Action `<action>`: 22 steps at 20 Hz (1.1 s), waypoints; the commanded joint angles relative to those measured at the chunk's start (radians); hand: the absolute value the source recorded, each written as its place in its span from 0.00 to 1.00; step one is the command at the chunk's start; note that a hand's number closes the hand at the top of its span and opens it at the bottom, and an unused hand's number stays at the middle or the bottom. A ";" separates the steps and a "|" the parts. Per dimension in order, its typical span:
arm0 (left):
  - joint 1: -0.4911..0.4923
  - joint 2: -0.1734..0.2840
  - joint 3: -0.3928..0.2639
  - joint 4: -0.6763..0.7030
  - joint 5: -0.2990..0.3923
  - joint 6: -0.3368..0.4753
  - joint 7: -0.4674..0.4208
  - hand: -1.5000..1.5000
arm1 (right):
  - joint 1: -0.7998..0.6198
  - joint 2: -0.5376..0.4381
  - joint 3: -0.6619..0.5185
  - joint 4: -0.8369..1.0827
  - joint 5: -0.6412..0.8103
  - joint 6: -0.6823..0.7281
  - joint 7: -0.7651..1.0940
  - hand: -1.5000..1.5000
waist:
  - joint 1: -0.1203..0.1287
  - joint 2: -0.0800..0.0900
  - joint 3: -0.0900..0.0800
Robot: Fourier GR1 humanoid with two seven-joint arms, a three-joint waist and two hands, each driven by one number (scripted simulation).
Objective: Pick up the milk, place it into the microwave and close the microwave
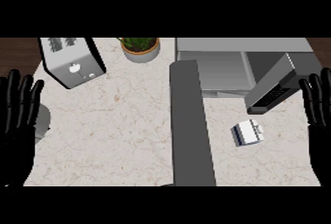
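Note:
The milk (pixel 248 132), a small white and blue carton, sits on the marble counter at the right, in front of the microwave. The microwave (pixel 223 65) stands at the back right with its inside showing. Its door (pixel 191 124) is swung wide open and reaches toward the counter's front edge, just left of the milk. My right hand (pixel 318 103) rests open at the right edge, fingers up, apart from the milk. At the left edge my left hand (pixel 18 109) rests open in the same way.
A toaster (pixel 71 59) stands at the back left. A potted plant (pixel 140 47) is at the back middle. A grey panel (pixel 275 83) with dark buttons slants at the microwave's right side. A grey round object (pixel 43 122) lies partly hidden behind my left hand.

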 commanded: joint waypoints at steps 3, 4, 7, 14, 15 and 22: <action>-0.038 0.009 0.044 0.095 0.023 -0.036 -0.045 0.00 | -0.029 0.084 0.103 0.132 0.178 -0.125 -0.080 0.00 | -0.002 -0.001 0.002; -0.008 0.018 0.040 0.045 0.026 -0.043 -0.010 0.00 | 0.011 0.085 0.102 0.116 0.198 -0.164 -0.080 0.00 | -0.002 -0.002 0.002; -0.062 -0.002 0.098 0.218 0.137 -0.055 0.014 0.00 | -0.009 0.086 0.186 0.100 -0.013 -0.186 0.016 0.00 | -0.005 0.004 0.002; 0.095 -0.016 0.069 0.052 0.150 -0.089 0.068 0.00 | 0.037 0.087 0.356 0.086 0.053 -0.322 -0.014 0.00 | -0.002 -0.003 0.002; 0.153 -0.035 0.060 0.077 0.146 -0.109 0.000 0.00 | 0.069 0.087 0.391 0.107 0.049 -0.340 -0.049 0.00 | -0.001 -0.003 0.002; 0.249 -0.039 0.076 0.027 0.166 -0.167 -0.062 0.00 | 0.085 0.087 0.377 0.233 0.079 -0.440 -0.176 0.00 | 0.000 -0.002 0.002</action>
